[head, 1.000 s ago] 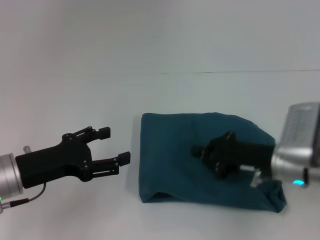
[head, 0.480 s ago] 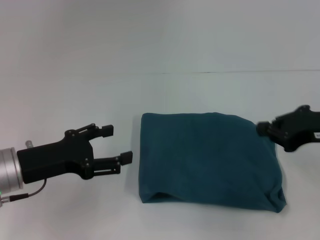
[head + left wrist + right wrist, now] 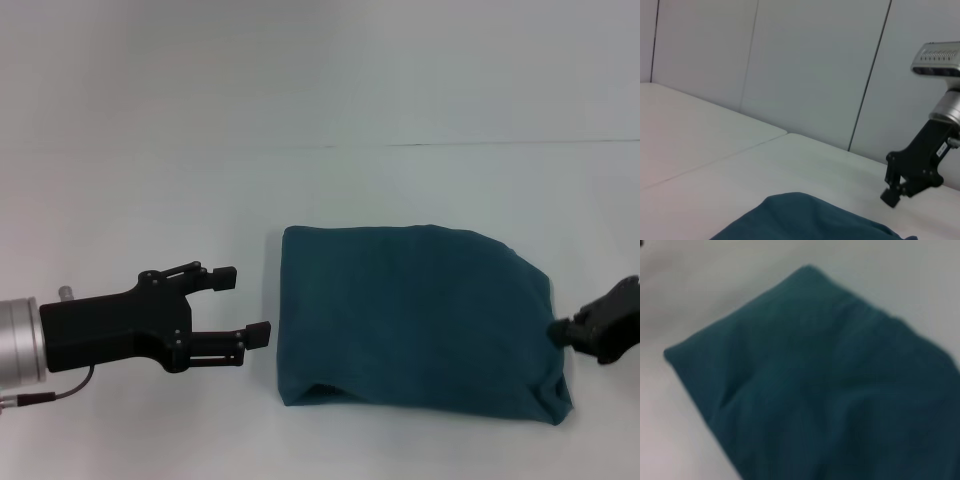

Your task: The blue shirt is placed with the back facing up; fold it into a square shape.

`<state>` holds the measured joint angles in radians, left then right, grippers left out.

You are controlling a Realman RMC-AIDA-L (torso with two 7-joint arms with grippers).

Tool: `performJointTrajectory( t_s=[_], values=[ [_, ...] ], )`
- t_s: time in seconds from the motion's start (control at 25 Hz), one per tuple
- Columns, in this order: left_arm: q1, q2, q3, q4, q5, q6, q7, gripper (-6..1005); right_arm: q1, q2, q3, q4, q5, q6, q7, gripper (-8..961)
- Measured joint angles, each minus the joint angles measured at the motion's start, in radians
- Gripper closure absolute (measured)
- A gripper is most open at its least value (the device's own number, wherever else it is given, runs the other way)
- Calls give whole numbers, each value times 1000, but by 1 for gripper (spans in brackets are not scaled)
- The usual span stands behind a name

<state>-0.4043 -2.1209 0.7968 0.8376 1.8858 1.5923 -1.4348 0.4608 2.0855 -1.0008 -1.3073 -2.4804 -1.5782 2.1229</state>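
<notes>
The blue shirt (image 3: 415, 315) lies folded into a puffy, roughly square bundle on the white table, right of centre. It also shows in the left wrist view (image 3: 805, 220) and fills the right wrist view (image 3: 830, 390). My left gripper (image 3: 245, 302) hovers open just left of the shirt's left edge, holding nothing. At the shirt's right edge, my right gripper (image 3: 598, 332) is off the fabric. It appears again in the left wrist view (image 3: 900, 187), its fingers together and nothing in them.
The white table (image 3: 150, 200) runs on all around the shirt. A thin seam (image 3: 480, 145) crosses it behind the shirt. Pale wall panels (image 3: 805, 70) stand beyond the table.
My right gripper has lifted off the top of the shirt and pulled back to the right edge of view. The left gripper has edged right, closer to the shirt.
</notes>
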Motion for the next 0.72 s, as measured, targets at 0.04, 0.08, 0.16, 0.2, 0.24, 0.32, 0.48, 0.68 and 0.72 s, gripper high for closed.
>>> performJointTrajectory(
  t_s=[0.04, 0.08, 0.16, 0.2, 0.24, 0.32, 0.48, 0.68, 0.72],
  values=[
    [0, -1, 1, 0, 1, 0, 0, 127, 3, 1, -10, 13, -8, -1, 0, 930],
    [0, -1, 2, 0, 1, 0, 0, 128, 6, 2, -19, 24, -15, -2, 1, 929],
    [0, -2, 3, 0, 2, 0, 0, 129, 11, 4, -39, 42, -23, -5, 1, 926],
    [0, -2, 3, 0, 2, 0, 0, 130, 13, 5, -50, 49, -25, -7, 1, 924],
    [1, -2, 3, 0, 2, 0, 0, 130, 14, 5, -60, 54, -25, -7, 1, 923],
    [2, -2, 3, 0, 2, -1, -1, 132, 14, 6, -78, 65, -25, -6, 1, 920],
    [3, -4, 2, 0, 3, -6, 4, 134, 18, 7, -112, 96, -27, 16, 1, 915],
    [1, -4, 2, -2, 4, -8, 6, 138, 27, 8, -134, 115, -88, 22, 18, 908],
    [0, -3, 2, -2, 4, -8, 5, 138, 26, 8, -136, 105, -101, 18, 27, 906]
  ],
)
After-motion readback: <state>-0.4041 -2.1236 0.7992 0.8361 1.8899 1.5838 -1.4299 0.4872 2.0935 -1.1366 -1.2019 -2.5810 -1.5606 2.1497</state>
